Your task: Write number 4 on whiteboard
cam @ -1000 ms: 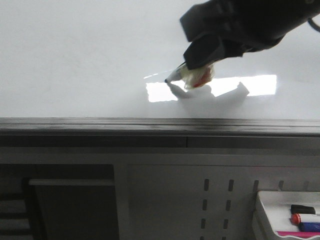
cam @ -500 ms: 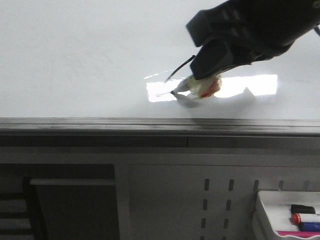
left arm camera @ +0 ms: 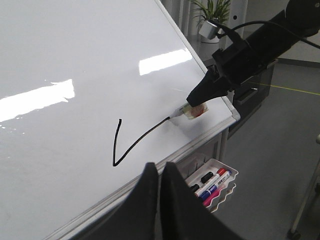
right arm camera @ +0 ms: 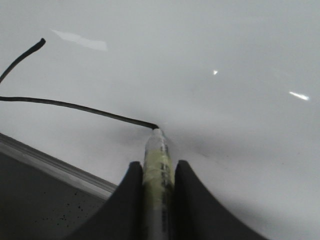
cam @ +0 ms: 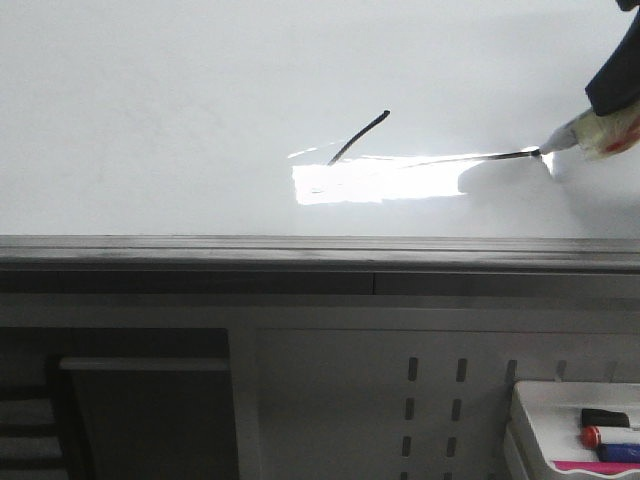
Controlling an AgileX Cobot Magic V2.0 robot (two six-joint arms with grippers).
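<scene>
The whiteboard (cam: 150,120) fills the upper half of the front view and shows in the left wrist view (left arm camera: 60,60) and the right wrist view (right arm camera: 225,60). Of the number 4, a short slanted black stroke (cam: 358,137) and a thin horizontal line (cam: 470,157) show, joined at a corner in the left wrist view (left arm camera: 115,162). My right gripper (cam: 618,90) is shut on a tape-wrapped marker (right arm camera: 158,155). The marker's tip touches the board at the line's right end (cam: 540,152). My left gripper (left arm camera: 160,170) is shut and empty, above the board's near edge.
A grey metal rail (cam: 300,250) runs along the board's near edge. A small white tray (cam: 525,400) with several markers hangs below at the right, also in the left wrist view (left arm camera: 227,172). A potted plant (left arm camera: 212,15) and a dark cabinet stand beyond the board's corner.
The marker drew the slanted stroke down to the left, then ran right along the board and left the horizontal line. My right gripper has moved to the far right.
</scene>
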